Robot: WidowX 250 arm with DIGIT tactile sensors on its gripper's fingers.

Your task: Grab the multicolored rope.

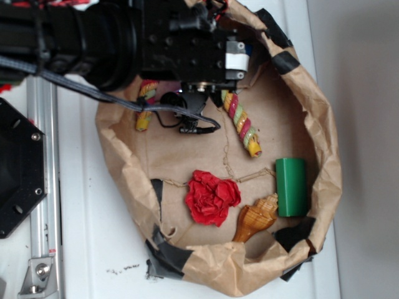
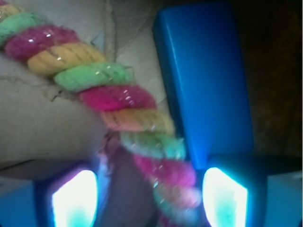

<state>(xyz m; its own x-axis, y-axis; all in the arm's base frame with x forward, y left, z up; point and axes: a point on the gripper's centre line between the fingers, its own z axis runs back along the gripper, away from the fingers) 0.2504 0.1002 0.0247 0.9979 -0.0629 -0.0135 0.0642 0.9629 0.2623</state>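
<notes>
Where rope [image 2: 118, 99] lies, blue block [image 2: 203, 85] (beside)

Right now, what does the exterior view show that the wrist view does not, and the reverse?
Only the exterior view shows the red crumpled flower, the green cylinder, the shell and the brown paper nest around them. Only the wrist view shows the rope running between the end effector's open fingers, and most of a blue block. Both show the multicolored rope.
</notes>
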